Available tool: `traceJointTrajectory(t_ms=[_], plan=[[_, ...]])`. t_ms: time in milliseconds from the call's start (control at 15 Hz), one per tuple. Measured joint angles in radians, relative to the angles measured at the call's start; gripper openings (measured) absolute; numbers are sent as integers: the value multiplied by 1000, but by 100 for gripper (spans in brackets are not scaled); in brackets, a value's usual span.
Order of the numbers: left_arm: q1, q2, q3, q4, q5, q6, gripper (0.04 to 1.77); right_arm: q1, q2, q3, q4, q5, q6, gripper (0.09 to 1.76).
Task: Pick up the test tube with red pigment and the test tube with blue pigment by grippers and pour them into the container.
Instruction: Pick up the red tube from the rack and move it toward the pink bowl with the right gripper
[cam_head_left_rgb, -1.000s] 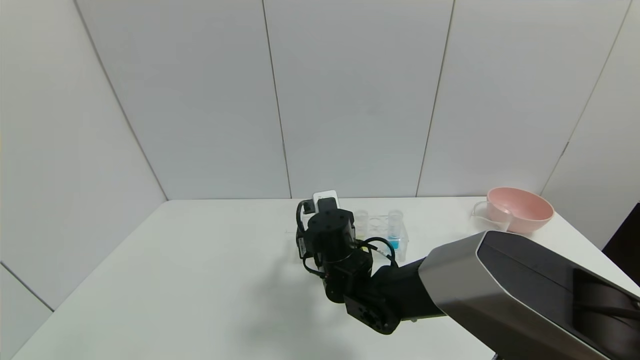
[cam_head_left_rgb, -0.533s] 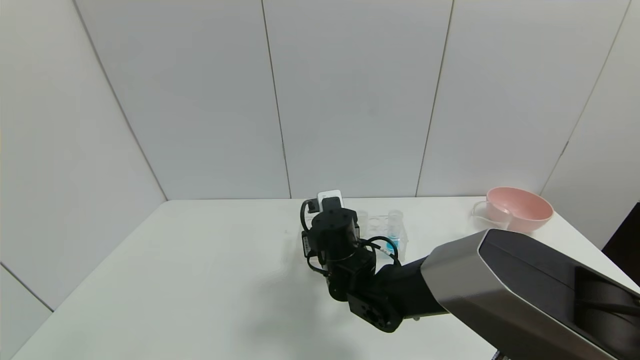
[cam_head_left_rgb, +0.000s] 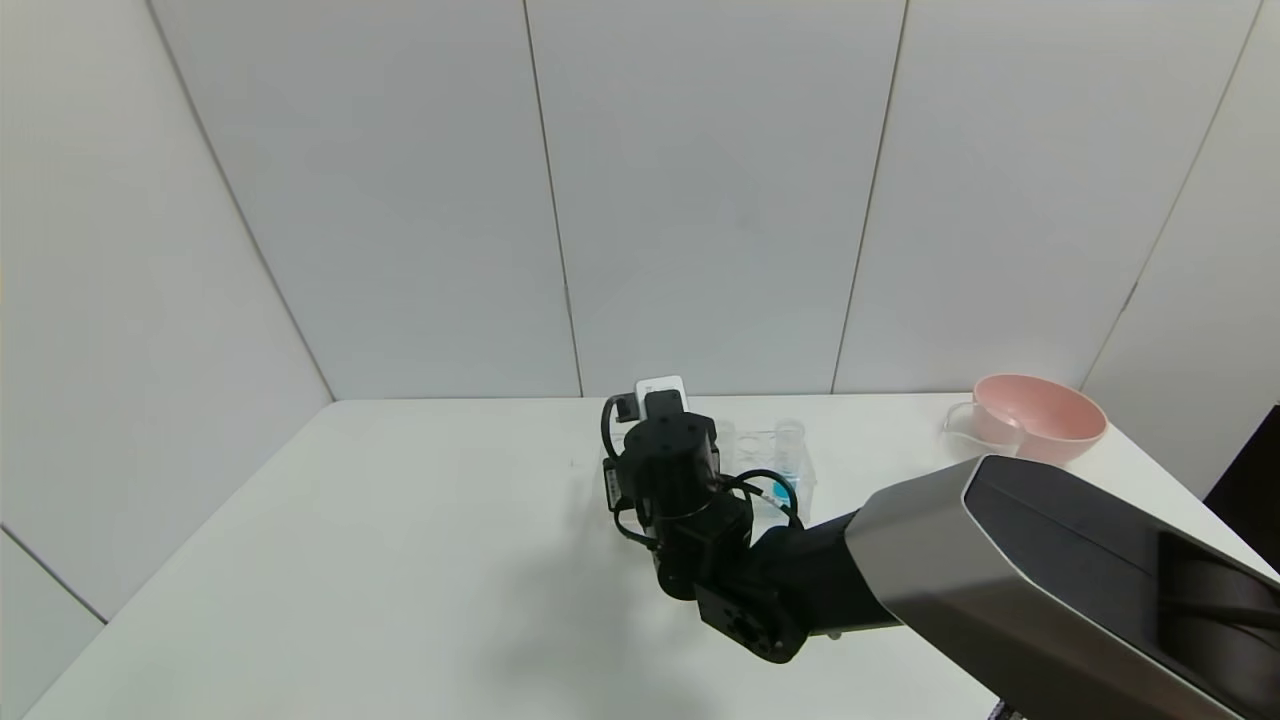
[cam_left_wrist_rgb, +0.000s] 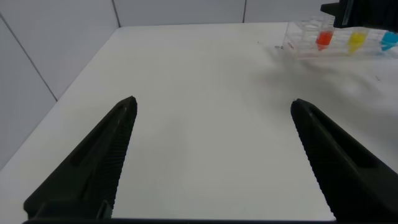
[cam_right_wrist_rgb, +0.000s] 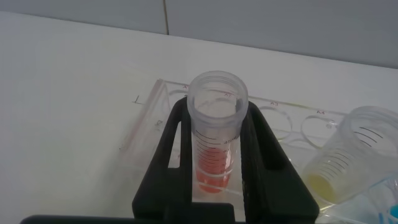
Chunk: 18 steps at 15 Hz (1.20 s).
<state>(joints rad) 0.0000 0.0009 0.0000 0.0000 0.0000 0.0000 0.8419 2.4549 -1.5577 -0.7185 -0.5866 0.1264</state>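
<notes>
The right gripper (cam_right_wrist_rgb: 214, 168) clamps the test tube with red pigment (cam_right_wrist_rgb: 216, 134) below its rim, upright in the clear rack (cam_right_wrist_rgb: 155, 118); light, slick and fragile. The left gripper (cam_left_wrist_rgb: 214, 155) hangs wide.

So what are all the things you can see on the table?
red tube: one, clear with orange-red liquid, standing in the rack, clamped between the right gripper's fingers.
yellow tube: one, clear with yellow liquid, in the rack next to the red tube.
blue tube: one, clear with blue liquid, in the rack beyond the yellow tube.
rack: one, clear, near the back middle of the table.
beaker: one, clear, by the pink bowl at the table's back right.
bowl: one, pink, back right corner.
table: one, white.
right gripper: black, shut on the red tube at the rack.
left gripper: black, open, hovering over bare table away from the rack.
</notes>
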Motion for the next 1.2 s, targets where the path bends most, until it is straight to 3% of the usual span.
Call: traceJointTrajectory(t_ms=[1200], plan=[[0,0,0,0,0,0,176,2,-119,-36,6,6,-97,51]])
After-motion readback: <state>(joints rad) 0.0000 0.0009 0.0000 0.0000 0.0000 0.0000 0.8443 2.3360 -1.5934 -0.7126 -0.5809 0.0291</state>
